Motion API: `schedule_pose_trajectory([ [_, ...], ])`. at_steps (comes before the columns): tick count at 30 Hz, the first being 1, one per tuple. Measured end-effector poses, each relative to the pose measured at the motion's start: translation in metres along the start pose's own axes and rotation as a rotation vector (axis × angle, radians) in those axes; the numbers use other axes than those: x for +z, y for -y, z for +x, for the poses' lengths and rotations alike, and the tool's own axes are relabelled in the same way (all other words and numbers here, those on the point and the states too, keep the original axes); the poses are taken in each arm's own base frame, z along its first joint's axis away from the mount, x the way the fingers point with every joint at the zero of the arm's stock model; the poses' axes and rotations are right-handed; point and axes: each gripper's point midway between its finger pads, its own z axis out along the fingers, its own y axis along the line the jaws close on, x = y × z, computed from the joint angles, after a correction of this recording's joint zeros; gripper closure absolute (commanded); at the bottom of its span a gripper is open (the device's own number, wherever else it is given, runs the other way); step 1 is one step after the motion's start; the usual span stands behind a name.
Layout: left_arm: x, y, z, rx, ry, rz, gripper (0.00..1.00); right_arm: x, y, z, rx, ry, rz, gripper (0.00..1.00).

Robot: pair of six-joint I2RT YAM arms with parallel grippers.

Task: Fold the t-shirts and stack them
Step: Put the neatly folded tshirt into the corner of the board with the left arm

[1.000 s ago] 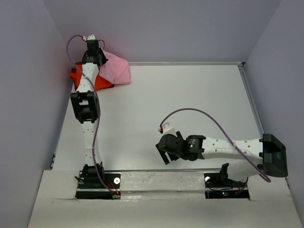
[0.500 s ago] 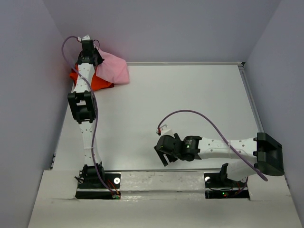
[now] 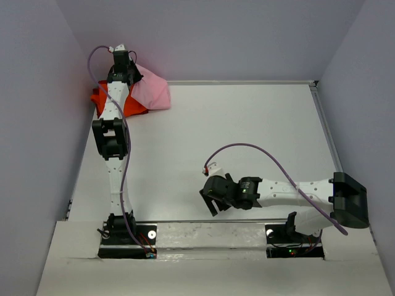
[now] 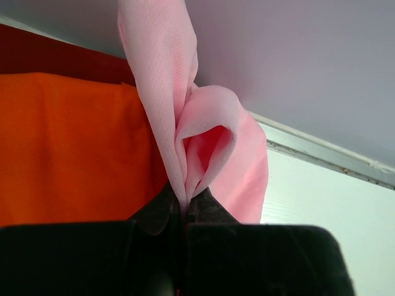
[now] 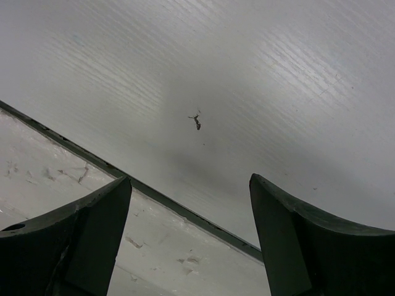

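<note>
Pink t-shirt (image 3: pixel 154 92), bunched with the orange t-shirt (image 3: pixel 137 106) at the upper left of the top view, is pinched by the left end effector (image 4: pixel 185 206); the right end effector (image 5: pixel 190 182) is spread, empty, above the desk (image 3: pixel 247 135). Stacking is judged underway; letting go is required next.

Both arms are white tubular links dotted with small dark screw holes, joined by chunky black joint housings. The left arm (image 3: pixel 112 142) is bolted to a black base plate (image 3: pixel 126 237) at seven o'clock, the right arm (image 3: pixel 290 192) to its twin at five. A thin purple cable (image 3: pixel 126 185) runs along each. The right gripper (image 5: pixel 191 246) has broad, dark, matte fingers (image 5: pixel 68 240).
</note>
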Motion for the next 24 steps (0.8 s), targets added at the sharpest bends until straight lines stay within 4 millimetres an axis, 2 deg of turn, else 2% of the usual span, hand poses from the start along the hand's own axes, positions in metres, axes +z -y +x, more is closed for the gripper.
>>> schedule_pose_trajectory([
  [5, -0.002, 0.019, 0.005, 0.007, -0.005, 0.030, 1.00, 0.003, 0.002, 0.005, -0.003, -0.010, 0.001, 0.18],
  [11, -0.012, 0.033, -0.004, 0.014, 0.012, 0.051, 1.00, 0.004, -0.001, 0.006, -0.003, -0.016, -0.008, 0.18],
  [19, -0.055, 0.046, -0.057, 0.009, 0.110, 0.081, 1.00, 0.012, -0.003, 0.013, -0.008, -0.040, -0.012, 0.18],
  [24, -0.074, 0.036, -0.085, -0.003, 0.162, 0.075, 1.00, 0.013, -0.006, 0.014, -0.008, -0.046, -0.022, 0.18],
])
